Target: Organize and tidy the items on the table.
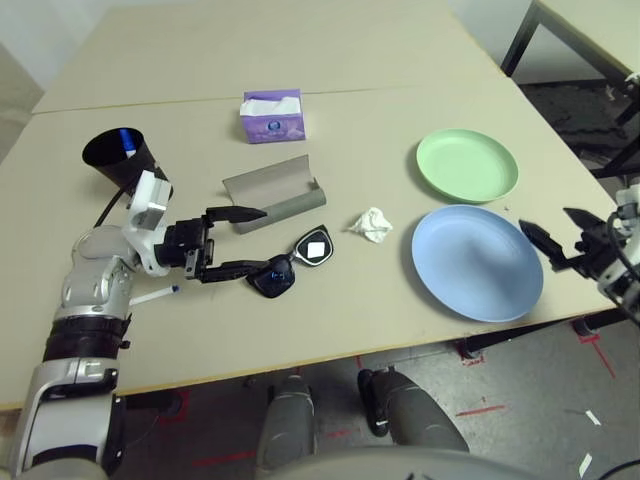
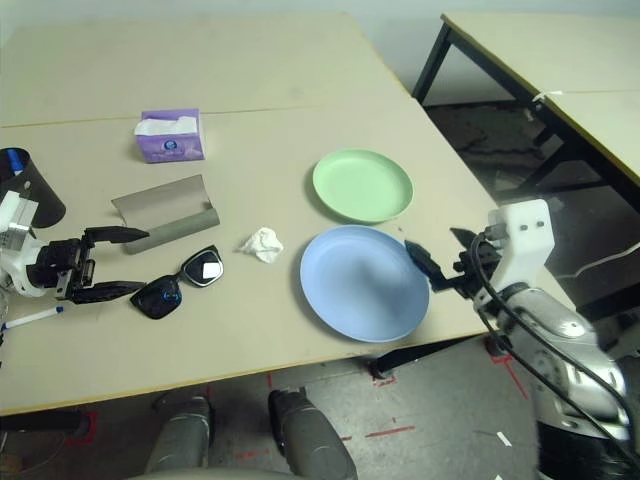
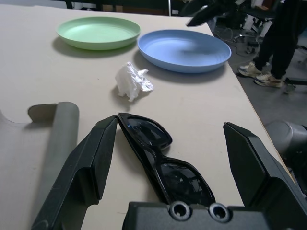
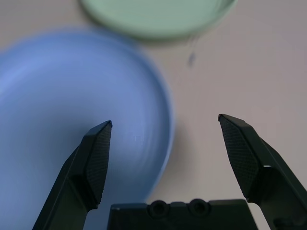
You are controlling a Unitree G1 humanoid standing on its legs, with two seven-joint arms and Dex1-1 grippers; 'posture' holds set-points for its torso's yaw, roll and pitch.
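Left eye view: beige table (image 1: pixel 300 330) bore blue plate (image 1: pixel 477 262) beside green plate (image 1: pixel 467 165), grey case (image 1: pixel 272 193), black cup (image 1: pixel 118 157). Left gripper (image 1: pixel 240 240), level, pointing right, fingers apart, flanked black sunglasses (image 1: pixel 295 262) without gripping. Right gripper (image 1: pixel 553 236), fingers apart, hovered at the blue plate's edge. Crumpled tissue (image 1: pixel 371 224) lay between sunglasses and plates.

In the upper middle of the head view we see a purple tissue box (image 1: pixel 271 115) with a white tissue coming out of its top. In the upper right corner stands a second beige table (image 2: pixel 560 60) with dark metal legs. Along the bottom, the grey floor (image 1: pixel 520 400) has red tape marks. In the left wrist view, at the upper right, a person's legs (image 3: pixel 283 38) in dark trousers and pale shoes stand on the floor.
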